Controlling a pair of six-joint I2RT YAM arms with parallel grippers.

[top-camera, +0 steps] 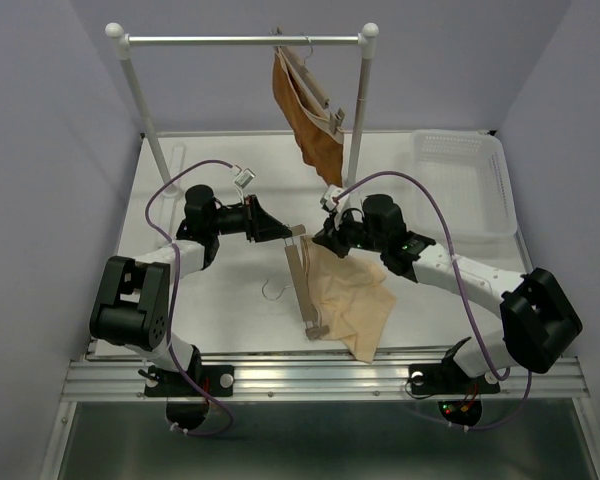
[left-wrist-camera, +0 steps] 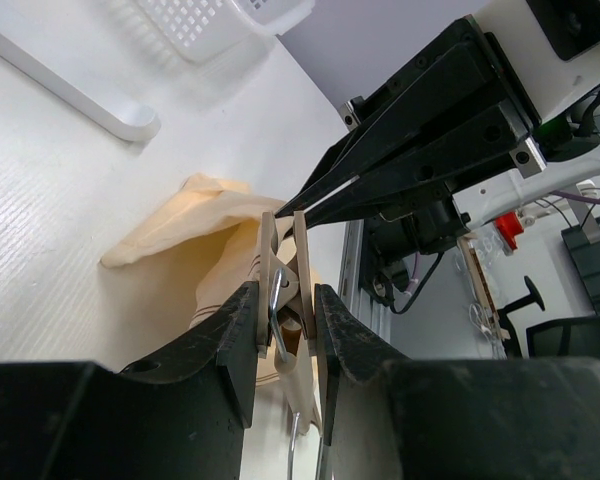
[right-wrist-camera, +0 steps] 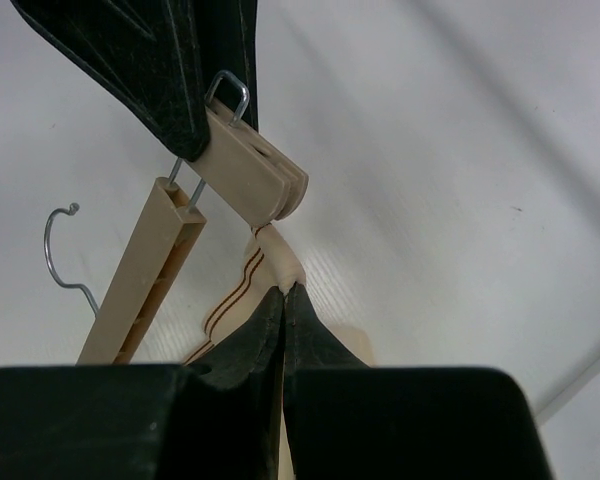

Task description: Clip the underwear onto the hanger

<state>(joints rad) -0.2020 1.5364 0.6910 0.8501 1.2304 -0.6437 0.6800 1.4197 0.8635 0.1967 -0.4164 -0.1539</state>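
The left end effector [left-wrist-camera: 285, 300] squeezes 1 clip [right-wrist-camera: 250, 170] on the hanger [right-wrist-camera: 145, 275]. The right end effector [right-wrist-camera: 283, 295] pinches the underwear [top-camera: 352, 300] edge.

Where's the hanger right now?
Top view, centre: the hanger runs near-to-far along the underwear's left edge. The left gripper is squeezing its far clip.

The white table [top-camera: 210, 300] carries the beige underwear [top-camera: 355, 300] right of centre, the wooden hanger [top-camera: 302, 285] along its left edge, a white basket [top-camera: 460, 185] upper right.
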